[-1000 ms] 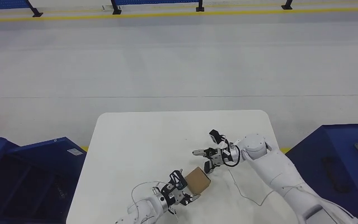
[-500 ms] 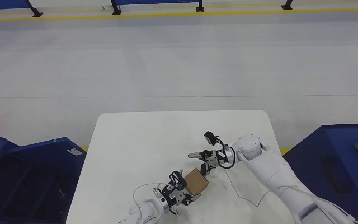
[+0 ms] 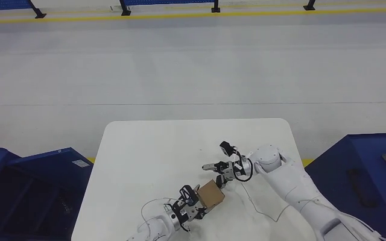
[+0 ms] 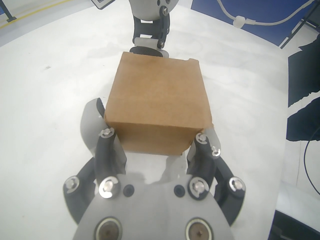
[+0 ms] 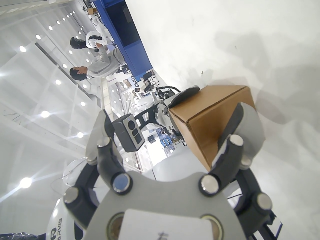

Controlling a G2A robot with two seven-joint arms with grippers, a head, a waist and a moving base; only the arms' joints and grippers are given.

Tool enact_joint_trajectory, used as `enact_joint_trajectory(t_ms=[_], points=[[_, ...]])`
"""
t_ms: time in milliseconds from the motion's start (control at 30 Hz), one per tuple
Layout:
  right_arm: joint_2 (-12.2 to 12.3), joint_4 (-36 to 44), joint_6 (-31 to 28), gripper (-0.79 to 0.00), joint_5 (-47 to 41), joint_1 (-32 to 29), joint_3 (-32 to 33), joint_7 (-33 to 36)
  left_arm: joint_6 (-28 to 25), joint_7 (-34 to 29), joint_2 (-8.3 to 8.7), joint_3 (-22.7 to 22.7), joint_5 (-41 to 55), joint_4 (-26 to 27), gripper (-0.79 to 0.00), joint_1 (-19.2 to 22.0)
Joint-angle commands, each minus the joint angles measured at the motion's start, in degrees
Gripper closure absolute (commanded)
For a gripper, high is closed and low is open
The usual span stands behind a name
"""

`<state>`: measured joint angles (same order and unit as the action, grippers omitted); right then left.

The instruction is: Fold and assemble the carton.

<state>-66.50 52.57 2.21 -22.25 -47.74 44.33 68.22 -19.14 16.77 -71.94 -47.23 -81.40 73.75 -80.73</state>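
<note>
The brown carton (image 3: 211, 194) stands closed as a small box on the white table (image 3: 151, 156), near its front edge. In the left wrist view the carton (image 4: 157, 98) sits between my left gripper's (image 4: 153, 123) fingers, which clasp its near corners. My left gripper (image 3: 194, 205) is on the carton's near-left side in the top view. My right gripper (image 3: 218, 171) is on the far-right side, open. In the right wrist view, one finger (image 5: 246, 123) of the right gripper (image 5: 175, 116) presses flat on the carton's (image 5: 212, 108) end face, while the other finger (image 5: 102, 131) stands off in the air.
Blue bins flank the table, one at the left (image 3: 42, 187) and one at the right (image 3: 356, 175). A thin white cable (image 3: 265, 208) lies on the table by the right arm. The table's far half is bare.
My right gripper has moved left toward the carton and now touches its far face. The carton and left gripper have hardly moved.
</note>
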Motion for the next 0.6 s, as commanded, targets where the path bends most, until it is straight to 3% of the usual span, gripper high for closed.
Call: enact_joint_trajectory(t_ms=[0,133,167,200,267,367,467,567], points=[[0.29,-0.4,-1.47,-0.785,-0.8,-0.22,1.26,-0.32,-0.44,0.19,0.13,-0.45,0.18,0.54,-0.345,-0.03],[1.73,0.07,-6.48,-0.785,-3.71,-2.26,6.11,-1.24,-5.1,-1.92,0.48,-2.42,6.79,4.06,-0.182,-0.9],[2.18,0.67,-7.8,-0.785,-4.26,-3.02,7.49,-1.64,-6.61,-3.33,0.58,-3.07,9.77,5.49,-0.04,-1.38],[2.62,1.46,-8.94,-0.785,-4.62,-3.95,8.72,-1.78,-7.92,-5.4,0.67,-3.84,13.32,7.01,0.0,-1.8],[3.48,3.49,-10.83,-0.785,-5.05,-6.04,11.0,-2.23,-9.73,-11.22,0.88,-5.25,20.69,10.3,0.0,-2.65],[4.58,6.85,-11.96,-0.785,-5.05,-9.07,13.79,-2.67,-7.55,-24.22,1.0,-7.03,35.09,14.39,0.0,-3.53],[5.33,9.85,-11.04,-0.785,-4.38,-11.43,15.47,-3.1,0.77,-39.96,0.9,-8.29,50.0,17.28,0.0,-2.28],[5.78,11.87,-10.52,-0.785,-3.97,-13.22,16.56,-3.72,9.08,-50.66,0.7,-9.2,60.38,16.64,0.0,0.45]])
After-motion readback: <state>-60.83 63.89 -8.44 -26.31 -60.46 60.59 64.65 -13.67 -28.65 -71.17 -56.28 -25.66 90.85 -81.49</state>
